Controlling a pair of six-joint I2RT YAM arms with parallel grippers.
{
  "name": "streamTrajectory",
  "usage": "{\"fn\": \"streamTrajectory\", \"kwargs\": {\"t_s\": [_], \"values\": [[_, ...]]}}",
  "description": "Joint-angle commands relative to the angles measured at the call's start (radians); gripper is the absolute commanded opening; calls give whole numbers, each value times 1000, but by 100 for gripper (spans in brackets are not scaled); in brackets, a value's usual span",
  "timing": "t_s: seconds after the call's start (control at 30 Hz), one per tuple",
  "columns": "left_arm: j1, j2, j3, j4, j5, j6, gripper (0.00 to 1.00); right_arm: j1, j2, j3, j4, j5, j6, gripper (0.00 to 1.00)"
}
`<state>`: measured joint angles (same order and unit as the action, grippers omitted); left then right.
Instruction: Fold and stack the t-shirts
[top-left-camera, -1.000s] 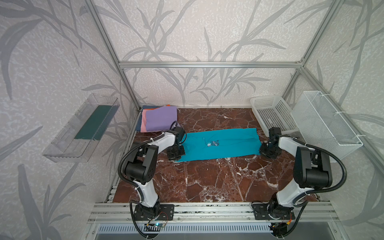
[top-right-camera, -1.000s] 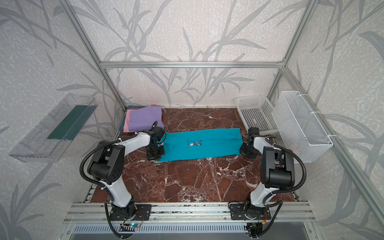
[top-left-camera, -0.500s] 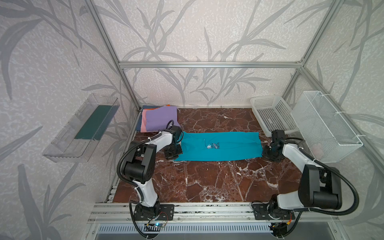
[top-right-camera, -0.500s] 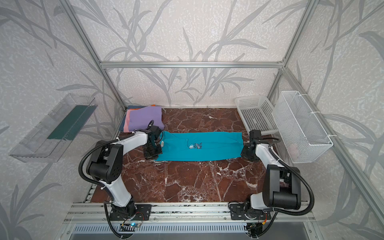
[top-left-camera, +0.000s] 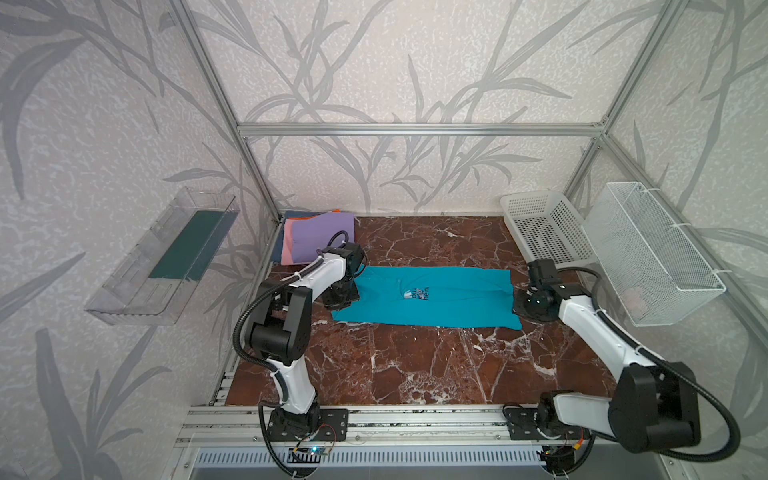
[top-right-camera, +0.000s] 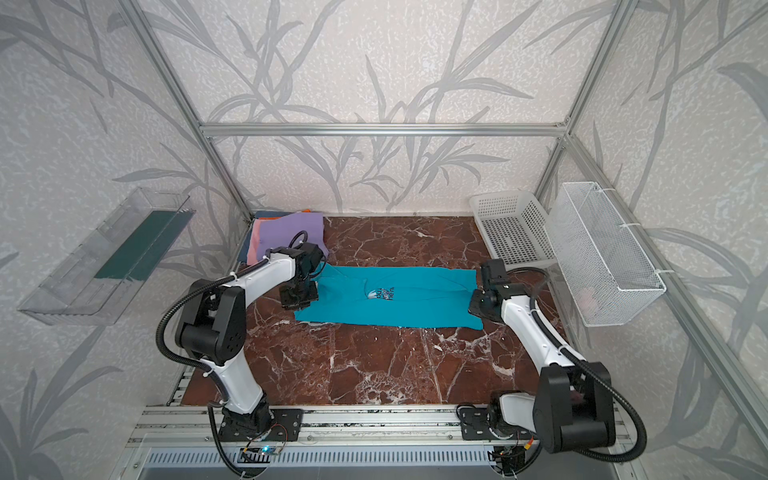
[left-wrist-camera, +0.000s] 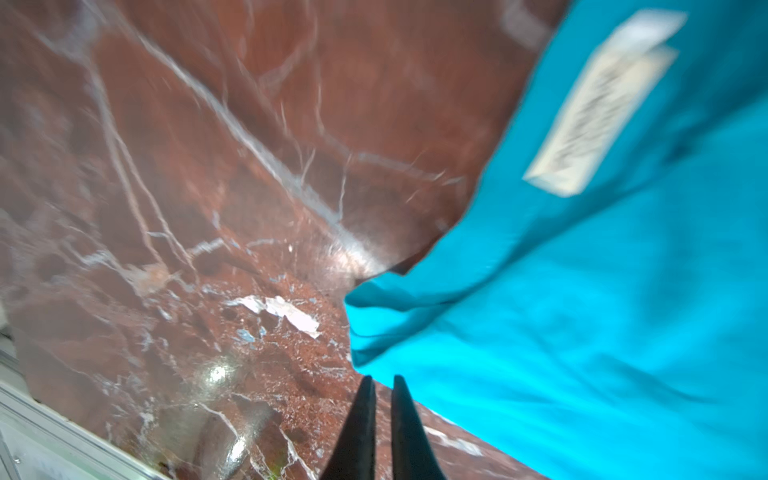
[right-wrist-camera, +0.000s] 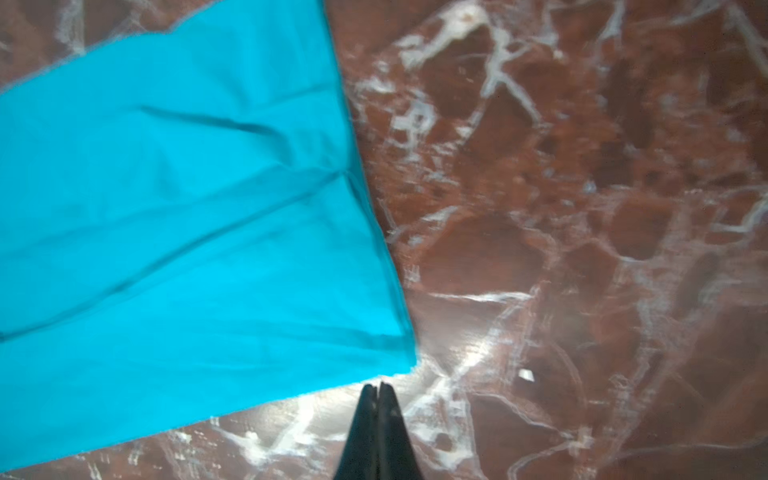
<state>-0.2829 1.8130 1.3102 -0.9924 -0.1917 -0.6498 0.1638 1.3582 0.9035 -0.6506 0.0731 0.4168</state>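
Teal tee flat; left hand seemingly ajar, right hand closed, both down beside it.

In both top views the left white-and-black jointed arm rises from its base at the near rail with its elbow lifted. Its forearm reaches forward and its wrist is bent downward. The left black parallel gripper shows two tapered fingers a narrow slit apart. The right white-and-black jointed arm stretches low, forward and inward. The right black parallel gripper points down, its fingertips pressed together.
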Motion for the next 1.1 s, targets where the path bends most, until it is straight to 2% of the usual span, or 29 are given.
{"fn": "streamTrajectory", "kwargs": {"t_s": [0.0, 0.13, 0.27, 0.5, 0.63, 0.8, 0.97, 1.07], "values": [[-85, -21, 101, -58, -62, -16, 13, 114, 141, 108, -8, 44, -58, 0], [-154, 75, 159, -61, -28, -33, 13, 195, 279, 176, 7, 19, -53, 0], [-176, 143, 143, -19, 8, -45, 13, 251, 342, 179, 16, 8, -44, 0], [-191, 217, 160, 18, 15, -36, 13, 298, 362, 77, 37, 10, -8, 0], [-214, 292, 243, 24, 16, -15, 13, 329, 354, -5, 47, -9, 25, 0], [-232, 429, 389, 74, 77, 19, 13, 499, 325, -72, 19, 41, 69, 0], [-256, 580, 617, 48, 139, 46, 14, 700, 342, -99, 59, 12, 148, 0], [-276, 651, 744, 33, 169, 78, 14, 774, 373, -79, 112, -27, 171, 0]]}}
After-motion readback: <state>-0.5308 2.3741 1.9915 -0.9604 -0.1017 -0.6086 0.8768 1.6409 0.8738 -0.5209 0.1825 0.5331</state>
